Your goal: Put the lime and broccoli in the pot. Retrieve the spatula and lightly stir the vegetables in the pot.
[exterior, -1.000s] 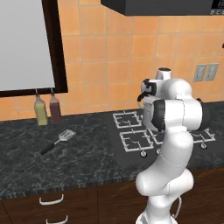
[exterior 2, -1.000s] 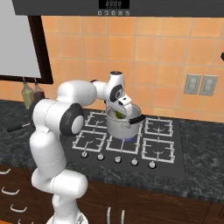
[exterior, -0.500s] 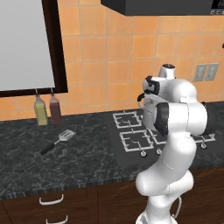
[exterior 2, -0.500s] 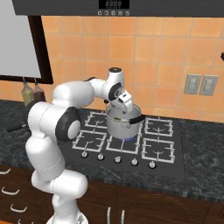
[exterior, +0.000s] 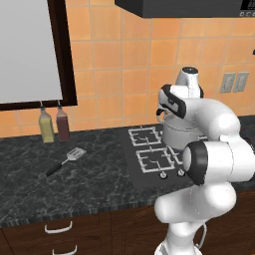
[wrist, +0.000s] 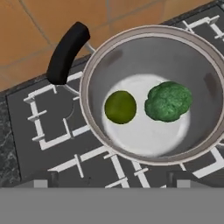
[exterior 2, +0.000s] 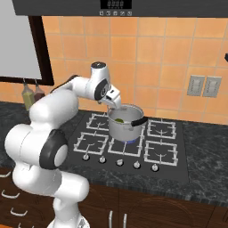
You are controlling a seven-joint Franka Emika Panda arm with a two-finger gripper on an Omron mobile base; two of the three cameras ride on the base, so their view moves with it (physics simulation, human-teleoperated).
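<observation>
The steel pot [wrist: 93,65] stands on a stove burner, its black handle [wrist: 68,52] pointing away. Inside it the yellow-green lime [wrist: 120,107] and the dark green broccoli [wrist: 168,101] lie side by side on the bottom. My gripper [wrist: 111,181] hovers above the pot's rim, open, its fingertips [wrist: 41,179] far apart with nothing between them. From the right base, the gripper [exterior 2: 116,103] sits just over the pot [exterior 2: 126,127], with the lime [exterior 2: 119,119] peeking inside. The spatula [exterior: 67,160] lies on the dark counter far left of the stove.
Two bottles [exterior: 46,125] [exterior: 62,124] stand against the wall behind the spatula. The black stove [exterior 2: 158,153] has grates and a row of knobs [exterior 2: 119,162] along its front. A range hood [exterior 2: 120,6] hangs overhead.
The jaws have spread wider and the hand has drawn up and back a little from the pot. The spatula and bottles have not moved.
</observation>
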